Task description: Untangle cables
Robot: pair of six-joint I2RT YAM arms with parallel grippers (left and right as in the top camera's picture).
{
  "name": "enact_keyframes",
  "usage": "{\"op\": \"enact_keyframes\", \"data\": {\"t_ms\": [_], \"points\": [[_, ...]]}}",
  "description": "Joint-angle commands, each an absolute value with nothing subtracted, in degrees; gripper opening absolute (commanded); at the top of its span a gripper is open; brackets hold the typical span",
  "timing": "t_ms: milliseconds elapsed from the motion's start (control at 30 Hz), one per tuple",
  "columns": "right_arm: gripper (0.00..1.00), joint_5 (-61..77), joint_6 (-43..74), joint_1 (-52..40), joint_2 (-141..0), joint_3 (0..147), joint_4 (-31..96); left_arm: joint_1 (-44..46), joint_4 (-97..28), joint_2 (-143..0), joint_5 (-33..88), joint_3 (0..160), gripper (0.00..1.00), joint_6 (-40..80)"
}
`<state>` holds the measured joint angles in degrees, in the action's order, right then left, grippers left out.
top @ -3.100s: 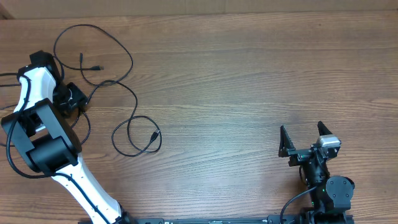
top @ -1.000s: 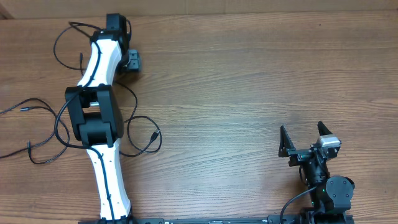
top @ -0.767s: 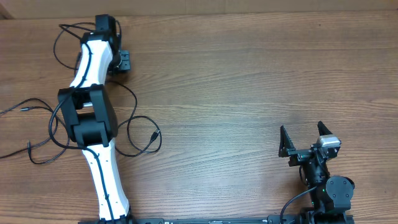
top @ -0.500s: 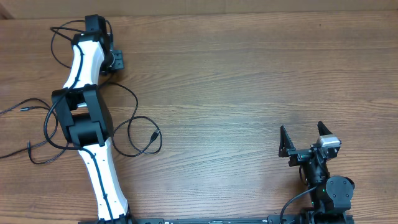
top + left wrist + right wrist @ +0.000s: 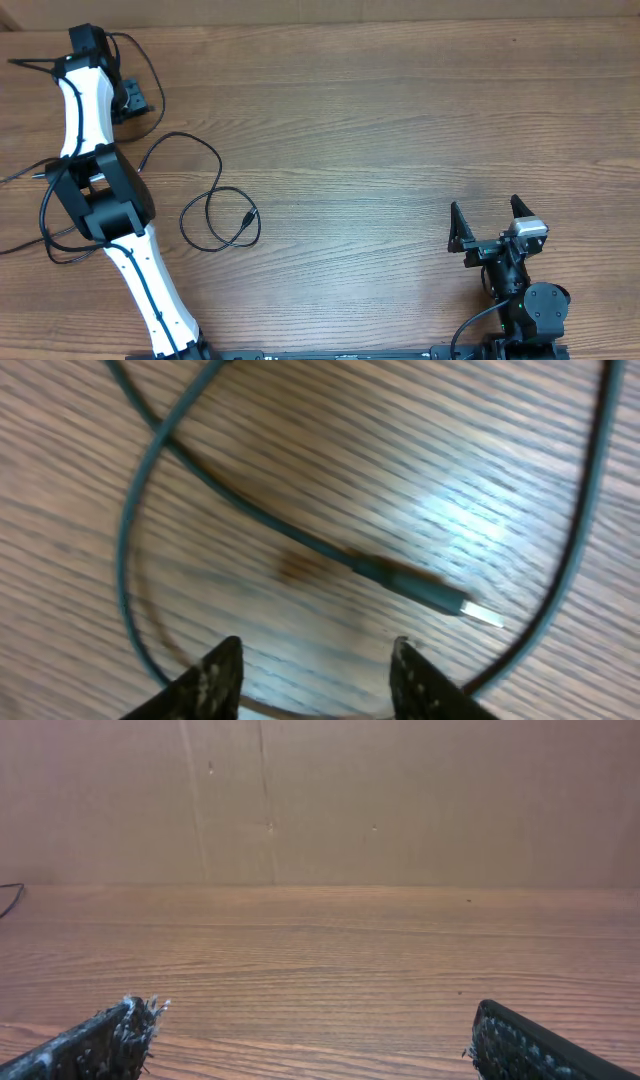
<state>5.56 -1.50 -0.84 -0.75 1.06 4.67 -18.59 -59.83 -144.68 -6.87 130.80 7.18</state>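
Cables: thin black cords lie slack on the left part of the table, well apart from the right arm. One loop with a plug end sits mid-left, while other strands trail to the left edge and up to the far-left corner.
Left gripper: it hangs low over the far-left corner strands. In the wrist view it shows its fingers parted with bare wood between them, pinching nothing (a cord bends round close behind both tips, and I cannot tell whether it touches them).
Plug: it lies flat just ahead of the fingers, metal tip pointing right, inside a wide bend of cord. A free end is likely what has to be drawn out of a crossing, which would explain the claw hovering here.
Right gripper: it is parked at the near right with jaws spread wide and empty. No cord lies within reach, so it is probably idle.
Progress: the cords look mostly loosened, but crossings remain at the left.
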Motion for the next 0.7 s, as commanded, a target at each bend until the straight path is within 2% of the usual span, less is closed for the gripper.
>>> {"op": "enact_keyframes", "data": {"t_ms": [0,33,67,100,167,233,267,300,333,433,500,667], "points": [[1.0,5.4,-1.8,-0.7,-0.6,0.5,4.4,-16.3,-60.9,-141.8,-4.0,132.8,0.52,12.7],[1.0,5.4,-1.8,-0.7,-0.6,0.5,4.4,-15.9,-61.3,-140.7,-4.0,133.3,0.57,14.7],[1.0,5.4,-1.8,-0.7,-0.6,0.5,4.4,-15.6,-61.9,-139.4,-3.6,134.0,0.66,16.8],[1.0,5.4,-1.8,-0.7,-0.6,0.5,4.4,-15.3,-62.6,-138.1,-2.7,134.6,0.7,18.5],[1.0,5.4,-1.8,-0.7,-0.6,0.5,4.4,-14.6,-64.1,-135.1,1.7,135.5,0.68,20.2],[1.0,5.4,-1.8,-0.7,-0.6,0.5,4.4,-13.9,-66.0,-132.5,9.5,135.6,0.7,20.2],[1.0,5.4,-1.8,-0.7,-0.6,0.5,4.4,-13.5,-67.5,-131.5,13.3,135.6,0.75,20.2],[1.0,5.4,-1.8,-0.7,-0.6,0.5,4.4,-13.1,-69.6,-130.6,16.7,135.6,0.86,20.2],[1.0,5.4,-1.8,-0.7,-0.6,0.5,4.4,-12.6,-71.6,-130.2,19.0,135.6,0.91,20.2],[1.0,5.4,-1.8,-0.7,-0.6,0.5,4.4,-9.7,-78.1,-130.3,21.4,135.1,0.94,20.2],[1.0,5.4,-1.8,-0.7,-0.6,0.5,4.4,-7.6,-80.9,-130.5,20.5,134.1,1.0,20.2],[1.0,5.4,-1.8,-0.7,-0.6,0.5,4.4,-1.5,-85.1,-131.6,20.3,133.1,1.0,20.2]]}}
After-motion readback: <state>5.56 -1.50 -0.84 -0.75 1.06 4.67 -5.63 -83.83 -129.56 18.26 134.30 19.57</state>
